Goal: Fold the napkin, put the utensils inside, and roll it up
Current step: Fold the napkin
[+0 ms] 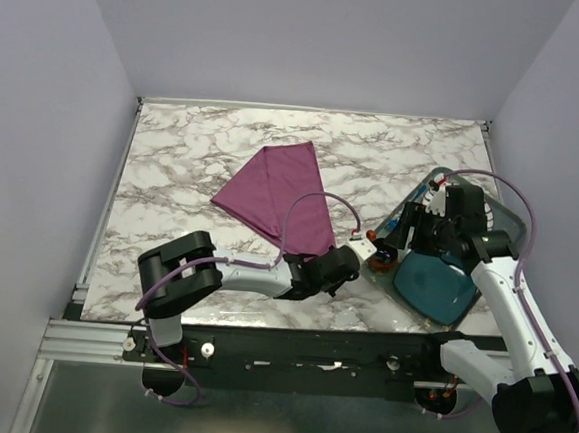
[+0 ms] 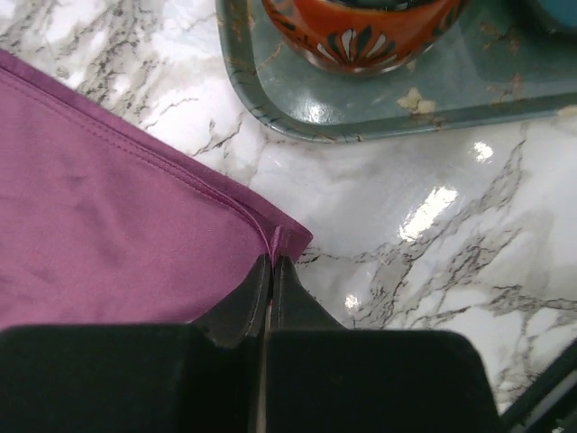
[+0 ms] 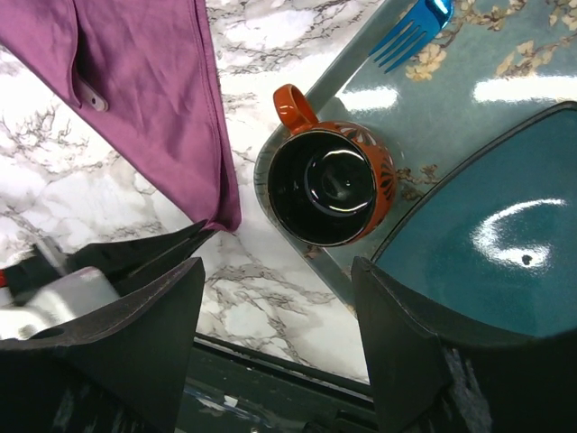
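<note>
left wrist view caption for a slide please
The left pincer shut on a corner of the plum napkin, beside a teal tray holding an orange cup.

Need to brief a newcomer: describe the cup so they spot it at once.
On the marble table, find the tray on the right. The cup stands in its corner nearest the napkin, beside the teal plate. It alone is orange, with a handle and dark inside.

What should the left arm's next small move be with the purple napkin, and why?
Probably raise the pinched corner slightly to begin the fold: the left gripper looks shut on the corner of the napkin, which lies flat on the table.
</note>
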